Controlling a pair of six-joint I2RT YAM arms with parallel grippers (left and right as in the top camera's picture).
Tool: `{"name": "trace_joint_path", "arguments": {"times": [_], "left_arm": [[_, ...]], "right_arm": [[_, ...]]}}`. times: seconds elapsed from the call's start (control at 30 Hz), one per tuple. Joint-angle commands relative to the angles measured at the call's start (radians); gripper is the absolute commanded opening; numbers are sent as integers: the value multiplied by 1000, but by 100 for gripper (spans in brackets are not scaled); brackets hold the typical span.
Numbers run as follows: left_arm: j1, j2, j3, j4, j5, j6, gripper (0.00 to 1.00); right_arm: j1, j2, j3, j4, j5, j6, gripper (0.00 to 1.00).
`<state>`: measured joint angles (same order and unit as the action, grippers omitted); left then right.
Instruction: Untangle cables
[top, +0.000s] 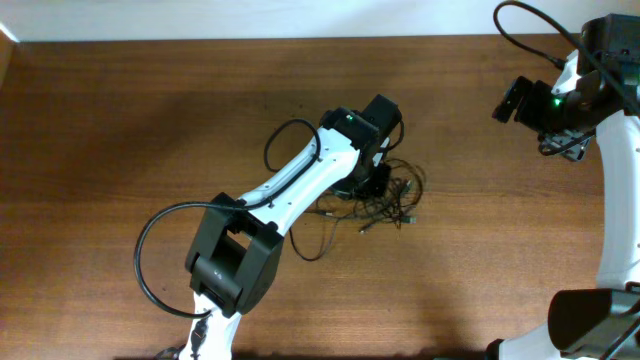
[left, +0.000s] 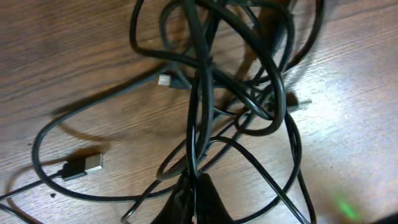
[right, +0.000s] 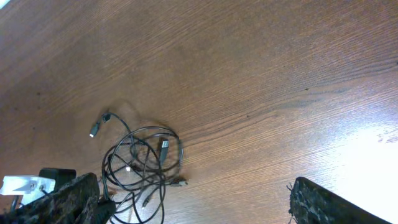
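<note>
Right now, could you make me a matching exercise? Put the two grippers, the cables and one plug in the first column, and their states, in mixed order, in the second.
Column one:
1. left gripper
2. right gripper
3. cables
4. silver plug

Column two:
A. open, away from the heap
B. tangled in one heap
C. lying loose at the heap's edge
D. shut on one strand

Pairs: 1-D, 2-A, 3-B, 4-C
</note>
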<state>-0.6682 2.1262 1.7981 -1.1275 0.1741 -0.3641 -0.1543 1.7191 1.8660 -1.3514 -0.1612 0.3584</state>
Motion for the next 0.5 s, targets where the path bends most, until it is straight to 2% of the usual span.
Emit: {"name": "trace_joint_path", "arguments": {"times": [0.0, 0.07, 0.1, 0.17, 0.3, 0.37, 0.47], "left_arm": [[58, -41, 129, -72, -19, 11, 0], [127, -130, 264, -97, 137, 157, 0], [146, -156, 294, -95, 197, 188, 0], [187, -211, 344, -93, 289, 201, 0], [281, -264, 348, -32, 569, 200, 0], [317, -266, 348, -32, 589, 198, 0], [385, -272, 350, -16, 634, 193, 0]], "right_arm": [[3, 5, -4, -8, -45, -77, 99], [6, 5, -4, -6, -228, -149, 98], [17, 4, -4, -3, -291, -177, 97], [84, 5, -4, 17, -345, -186, 95], [272, 31, -5, 201, -355, -3, 88], [312, 65, -6, 210, -354, 25, 82], [319, 106, -16, 187, -356, 24, 82]]}}
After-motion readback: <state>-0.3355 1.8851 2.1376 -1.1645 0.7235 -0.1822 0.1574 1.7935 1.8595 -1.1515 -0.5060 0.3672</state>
